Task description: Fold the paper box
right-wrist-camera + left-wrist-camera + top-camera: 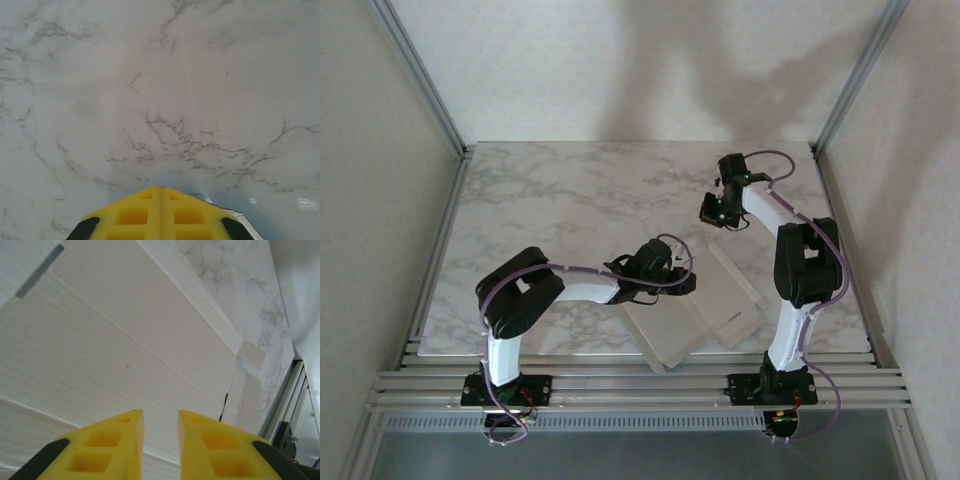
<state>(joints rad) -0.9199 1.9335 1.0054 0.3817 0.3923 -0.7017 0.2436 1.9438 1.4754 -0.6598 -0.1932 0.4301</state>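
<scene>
The paper box (720, 300) lies unfolded, pale face up, on the marble table near the front edge, between the two arms. My left gripper (670, 278) hangs low over its left part. In the left wrist view the yellow fingers (125, 440) stand a little apart with nothing between them, just above the creased card (125, 340). My right gripper (718, 212) is at the card's far corner. Its fingers (132, 215) are pressed together over bare marble. A corner of the card (242, 219) shows beside the right finger; whether it is pinched cannot be told.
The marble table top (570, 200) stretches free to the left and far side. Aluminium rails (640, 385) run along the front edge, and frame posts stand at the back corners. A narrow slot (40, 271) and a small edge tab (251, 353) mark the card.
</scene>
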